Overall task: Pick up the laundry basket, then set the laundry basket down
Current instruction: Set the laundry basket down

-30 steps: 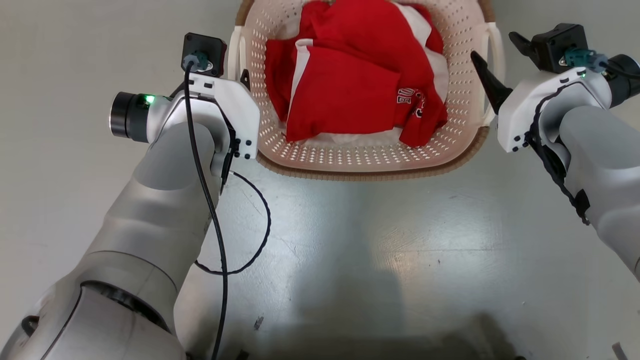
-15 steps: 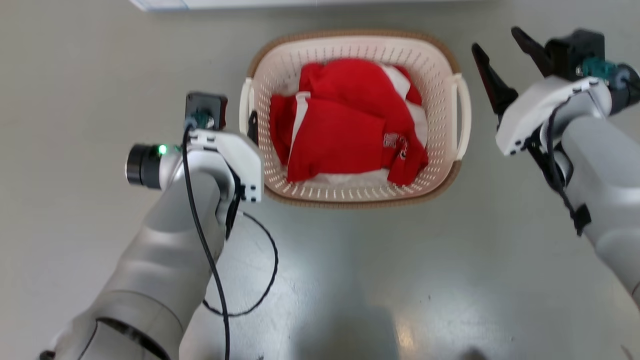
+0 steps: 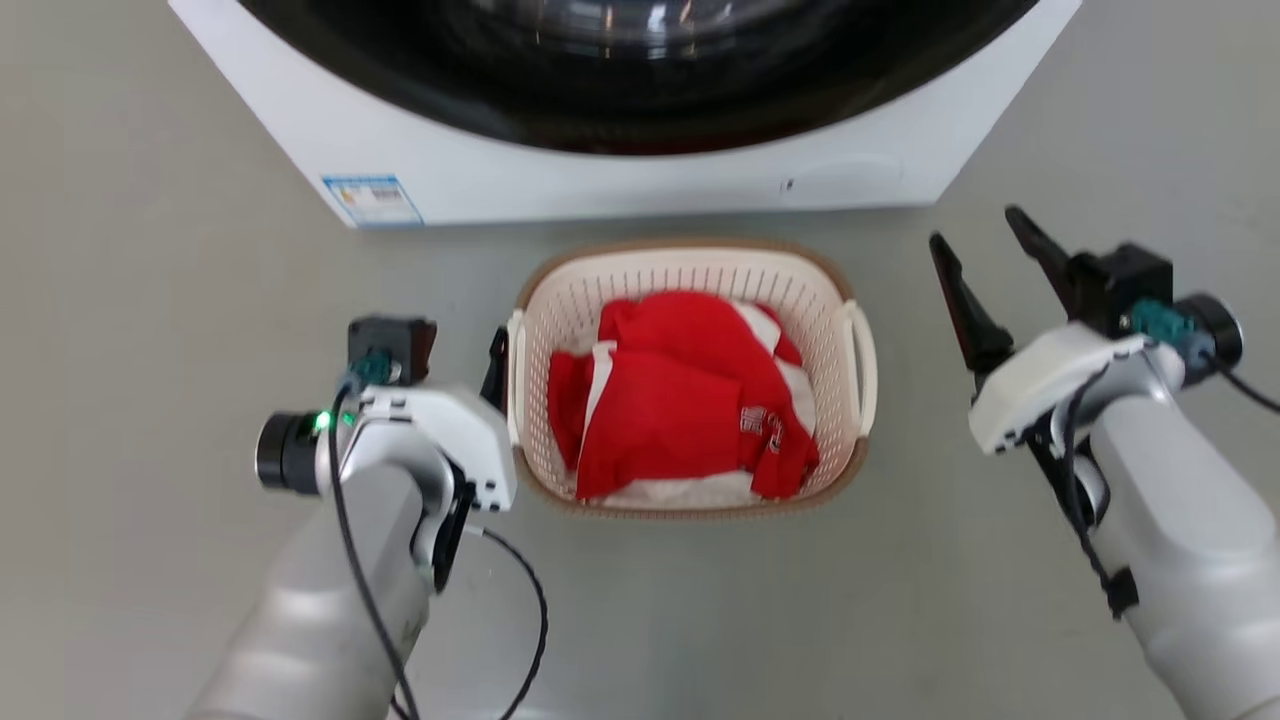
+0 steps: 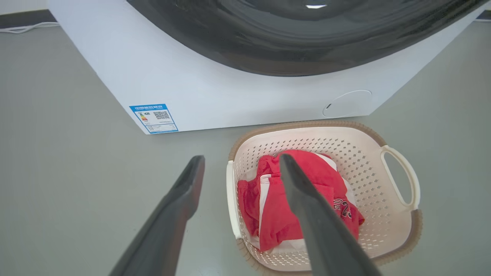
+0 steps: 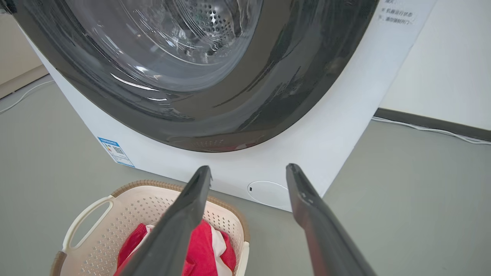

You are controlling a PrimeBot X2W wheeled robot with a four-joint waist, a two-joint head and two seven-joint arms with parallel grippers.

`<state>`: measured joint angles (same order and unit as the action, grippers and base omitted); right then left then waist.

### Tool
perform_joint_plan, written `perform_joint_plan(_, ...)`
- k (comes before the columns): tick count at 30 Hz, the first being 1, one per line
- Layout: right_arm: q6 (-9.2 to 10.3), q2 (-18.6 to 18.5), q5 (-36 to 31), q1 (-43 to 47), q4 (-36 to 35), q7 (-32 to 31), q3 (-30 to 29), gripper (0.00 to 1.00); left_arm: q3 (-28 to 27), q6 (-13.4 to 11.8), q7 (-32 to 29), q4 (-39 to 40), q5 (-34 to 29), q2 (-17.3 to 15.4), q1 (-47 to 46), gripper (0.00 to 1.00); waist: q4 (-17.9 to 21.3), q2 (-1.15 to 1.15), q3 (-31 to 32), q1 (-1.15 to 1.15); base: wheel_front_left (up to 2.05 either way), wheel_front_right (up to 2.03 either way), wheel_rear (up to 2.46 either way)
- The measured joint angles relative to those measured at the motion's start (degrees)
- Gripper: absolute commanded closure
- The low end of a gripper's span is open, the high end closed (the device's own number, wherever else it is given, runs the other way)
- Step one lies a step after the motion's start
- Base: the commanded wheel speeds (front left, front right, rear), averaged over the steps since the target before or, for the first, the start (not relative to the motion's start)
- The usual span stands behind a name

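Note:
The laundry basket (image 3: 690, 278), cream perforated plastic with a brown rim, stands on the floor before the washer and holds red and white clothes (image 3: 680, 400). My left gripper (image 4: 242, 158) is open above the basket's left side. In the left wrist view its two fingers frame the left handle (image 4: 229, 199) without touching it. One of its fingers (image 3: 495, 362) shows just outside that handle. My right gripper (image 3: 973, 228) is open and stands apart, to the right of the right handle (image 3: 862, 360). The right wrist view has the basket (image 5: 153, 199) low and left of the right gripper (image 5: 248, 168).
A big white washer (image 3: 620, 170) with a round black door stands right behind the basket. Grey floor (image 3: 150, 300) spreads on both sides and in front. A cable runs along the wall's base (image 5: 429, 128) at the right. A black cable (image 3: 530, 610) loops from my left arm.
The head view has risen and pulled back, so the washer has come into it and the basket looks smaller. My right gripper stands farther from the right handle than before.

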<state>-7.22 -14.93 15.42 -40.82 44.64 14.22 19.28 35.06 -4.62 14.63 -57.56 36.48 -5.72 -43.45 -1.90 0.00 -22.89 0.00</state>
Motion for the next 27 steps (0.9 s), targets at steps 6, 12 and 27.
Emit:
perform_joint_plan(6,0.0,1.64,-3.03,5.97,-3.37,0.0,-5.8,0.0,-4.58,0.01,0.0,6.32,-2.76,-1.44,7.32,0.0,0.75,0.0,5.54,0.0,0.0,0.0,0.0)
perform_joint_plan(12,0.0,3.1,-5.01,12.24,-7.26,0.0,-9.99,0.0,-9.65,0.01,0.0,11.33,-5.49,-2.2,13.5,0.0,1.29,0.0,10.5,0.0,0.0,0.0,0.0)
perform_joint_plan(27,0.0,4.54,-7.86,23.15,-14.89,0.0,-13.62,0.0,-19.65,0.02,0.0,20.0,-9.46,-3.65,27.35,0.0,2.27,0.0,19.29,0.0,0.0,0.0,0.0)
